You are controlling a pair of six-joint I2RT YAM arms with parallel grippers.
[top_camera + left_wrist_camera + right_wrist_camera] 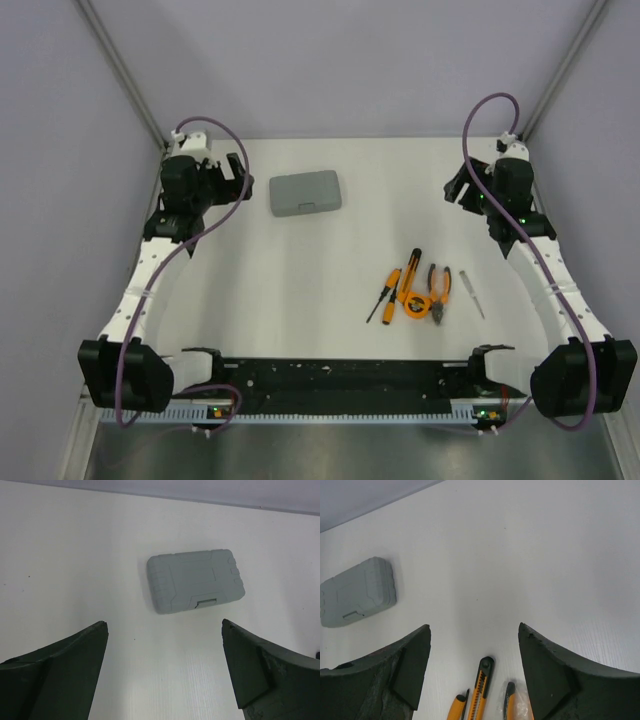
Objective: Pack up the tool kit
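The grey case [305, 193] of the tool kit lies closed and flat on the white table toward the back left; it also shows in the left wrist view as the case [195, 581] and in the right wrist view as the case [357, 591]. The orange-and-black tools lie in a cluster at centre right: a screwdriver [383, 296], a utility knife [408, 272], pliers [438, 289], a round tape measure [416, 303]. My left gripper [232, 175] hangs open just left of the case, jaws empty. My right gripper [462, 190] hangs open behind the tools, with the knife's tip [486, 667] below its jaws.
A thin pale tool [472, 292] lies right of the pliers. A black rail [330, 380] runs along the near edge between the arm bases. Grey walls stand behind and to both sides of the table [380, 180].
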